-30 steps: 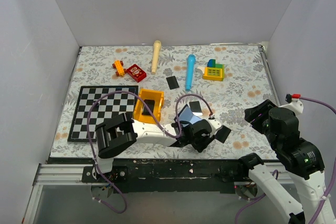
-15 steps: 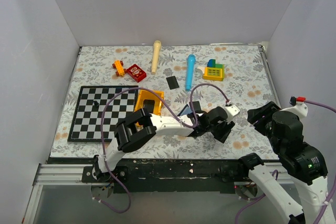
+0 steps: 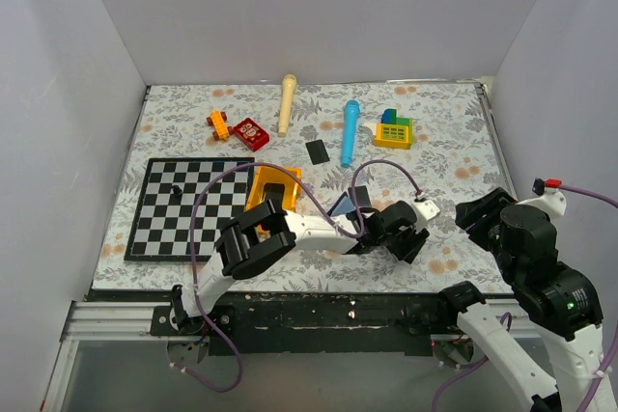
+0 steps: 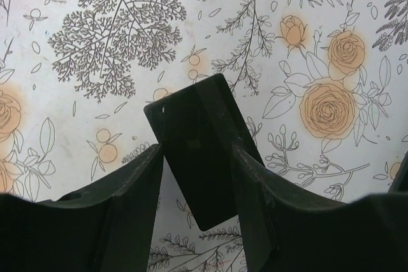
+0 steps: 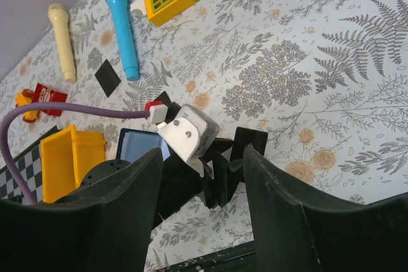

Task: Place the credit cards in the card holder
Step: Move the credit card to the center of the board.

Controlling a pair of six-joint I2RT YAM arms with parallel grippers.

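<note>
Floral cloth (image 3: 444,132) covers the table inside white walls. Over the last second the left gripper (image 4: 196,157) has swung away from the open card holder (image 3: 344,206) toward 4 o'clock of it and spread its jaws. They now stand apart on either side of one credit card (image 4: 191,125), which lies flat on the cloth and is not yet gripped. To my eye this is the approach for a pick, with closing and lifting still to come. A second card (image 3: 316,151) waits at 11 o'clock of the holder. The right gripper (image 5: 203,152) hangs at 3 o'clock, jaws wide and empty.
</note>
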